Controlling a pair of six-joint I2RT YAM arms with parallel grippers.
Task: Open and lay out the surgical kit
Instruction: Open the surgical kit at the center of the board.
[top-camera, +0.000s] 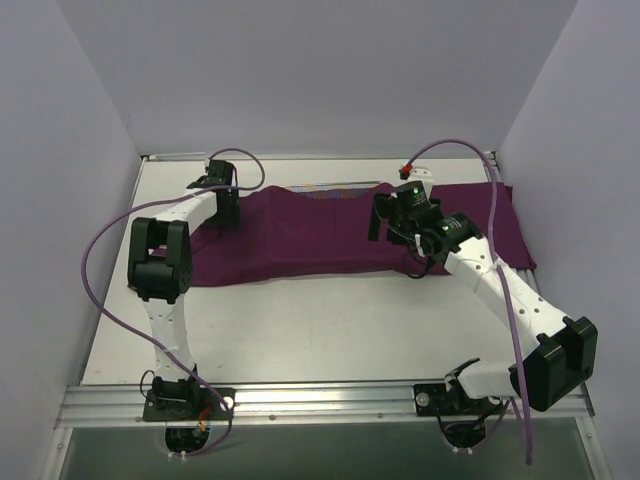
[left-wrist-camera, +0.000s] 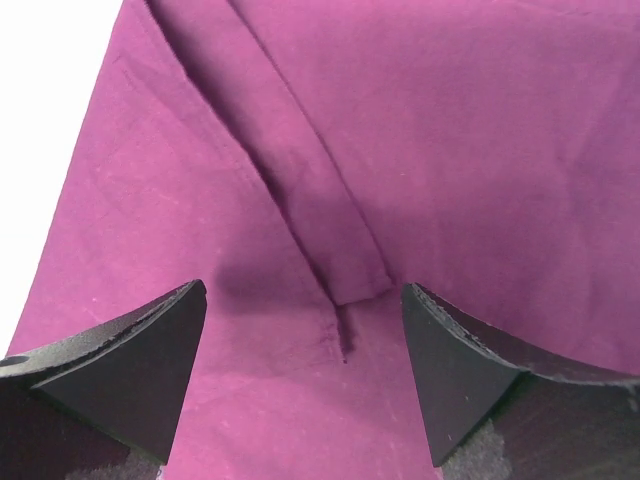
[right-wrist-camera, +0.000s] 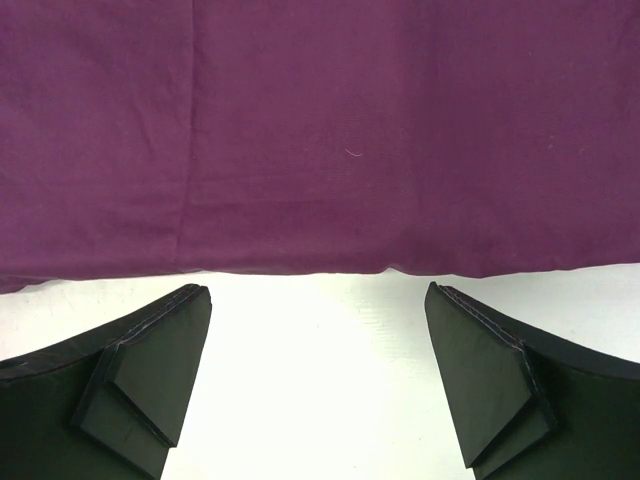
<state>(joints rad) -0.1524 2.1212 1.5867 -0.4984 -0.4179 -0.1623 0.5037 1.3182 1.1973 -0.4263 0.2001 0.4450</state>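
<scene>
While the cloth (top-camera: 320, 235) lies spread across the far part of the table (top-camera: 300, 330), both arms reach over it. The left gripper (left-wrist-camera: 305, 300) hangs with jaws apart and empty over a folded seam (left-wrist-camera: 330, 225) near the cloth's left edge. The right gripper (right-wrist-camera: 318, 300), also wide open and holding nothing, is above the cloth's near edge, with white table under its fingers. At the far edge a thin strip of the tray (top-camera: 335, 187) shows; the cloth covers the rest. Purple cables (top-camera: 85, 265) loop beside each arm.
</scene>
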